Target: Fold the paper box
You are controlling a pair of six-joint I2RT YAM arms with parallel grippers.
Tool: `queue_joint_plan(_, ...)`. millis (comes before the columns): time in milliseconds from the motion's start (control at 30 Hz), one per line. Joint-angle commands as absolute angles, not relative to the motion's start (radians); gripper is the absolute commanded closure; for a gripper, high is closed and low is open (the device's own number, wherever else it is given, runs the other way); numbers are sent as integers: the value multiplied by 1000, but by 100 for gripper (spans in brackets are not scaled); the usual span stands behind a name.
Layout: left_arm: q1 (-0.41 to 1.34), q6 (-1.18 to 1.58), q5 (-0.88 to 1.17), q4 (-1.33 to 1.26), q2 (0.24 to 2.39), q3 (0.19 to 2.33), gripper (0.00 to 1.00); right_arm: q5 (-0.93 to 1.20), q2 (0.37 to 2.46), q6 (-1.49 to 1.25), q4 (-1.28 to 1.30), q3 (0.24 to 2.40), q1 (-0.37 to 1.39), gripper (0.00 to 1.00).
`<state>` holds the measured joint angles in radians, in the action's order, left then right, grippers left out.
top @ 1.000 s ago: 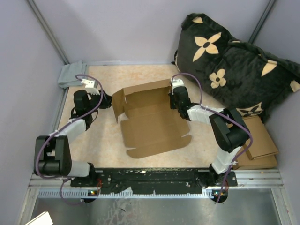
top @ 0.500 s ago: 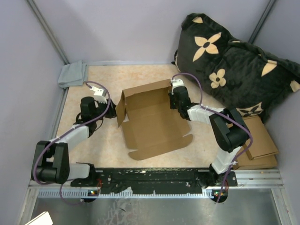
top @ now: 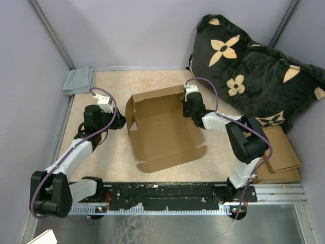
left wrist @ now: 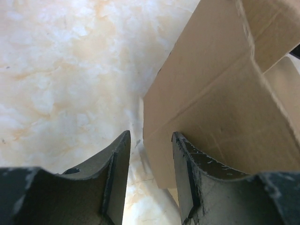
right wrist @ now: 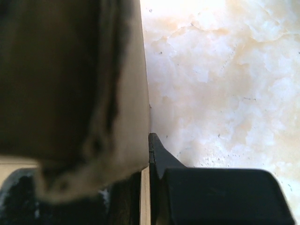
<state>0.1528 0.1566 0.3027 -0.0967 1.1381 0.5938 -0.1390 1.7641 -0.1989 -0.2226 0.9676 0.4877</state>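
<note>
The paper box (top: 162,133) lies open in the middle of the table, its back and left walls raised and its rounded-tab flap flat toward the near side. My left gripper (top: 121,122) sits just left of the left wall, open. In the left wrist view the gripper (left wrist: 150,136) has a clear gap between its fingers, and the brown wall (left wrist: 220,93) stands just beyond, partly behind the right finger. My right gripper (top: 187,109) is at the box's back right corner. In the right wrist view it (right wrist: 146,140) is shut on the cardboard wall (right wrist: 126,93).
A black cushion with tan flowers (top: 254,71) fills the back right. Stacked thicker cardboard pieces (top: 279,158) lie at the right edge. A grey cloth (top: 78,81) sits in the back left corner. Purple walls close in on both sides.
The box's left flap, splayed outward a second ago, now stands upright. My left gripper went in against it, then drew back slightly left, its jaws a little wider. The right gripper has not moved.
</note>
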Motion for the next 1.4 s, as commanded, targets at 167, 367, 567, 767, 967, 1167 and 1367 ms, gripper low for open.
queue_joint_plan(167,158,140,214,-29,1158,602,53,-109,1837,-242,-48,1122,488,100)
queue_joint_plan(367,158,136,220,-55,1220,650,52,-63,1840,-211,91,1218,488,100)
queue_joint_plan(567,157,88,196,-67,1255,677,52,-58,1875,-180,265,1334,488,100)
queue_joint_plan(767,156,82,76,29,1270,747,52,-107,1893,-191,306,1377,488,100)
queue_joint_plan(967,156,153,-22,246,1220,817,54,-127,1925,-216,294,1412,488,100)
queue_joint_plan(1167,153,138,-62,57,1123,669,52,-103,1942,-222,285,1427,488,100)
queue_joint_plan(1367,152,96,35,-44,1155,654,51,-67,1928,-200,267,1408,488,100)
